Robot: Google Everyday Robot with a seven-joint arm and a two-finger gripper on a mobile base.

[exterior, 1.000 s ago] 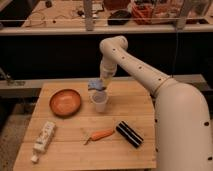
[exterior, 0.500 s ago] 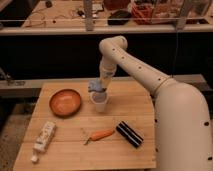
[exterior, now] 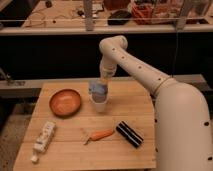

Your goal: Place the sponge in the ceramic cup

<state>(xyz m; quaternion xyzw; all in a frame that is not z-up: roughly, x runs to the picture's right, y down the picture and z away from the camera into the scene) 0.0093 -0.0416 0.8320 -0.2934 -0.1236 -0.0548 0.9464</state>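
The ceramic cup (exterior: pixel 100 104) is small and white and stands upright near the middle of the wooden table (exterior: pixel 140 107). The blue-grey sponge (exterior: pixel 98 89) sits right at the cup's mouth, its lower part inside the rim. My gripper (exterior: pixel 100 83) hangs straight down over the cup from the white arm and is at the sponge's top.
An orange bowl (exterior: pixel 65 101) sits left of the cup. Toward the front lie a carrot-like orange piece (exterior: pixel 100 135), a black striped block (exterior: pixel 129 135) and a white tube (exterior: pixel 43 138). My white arm and body fill the right side.
The sponge has come down a little, from just left of and above the cup onto its mouth.
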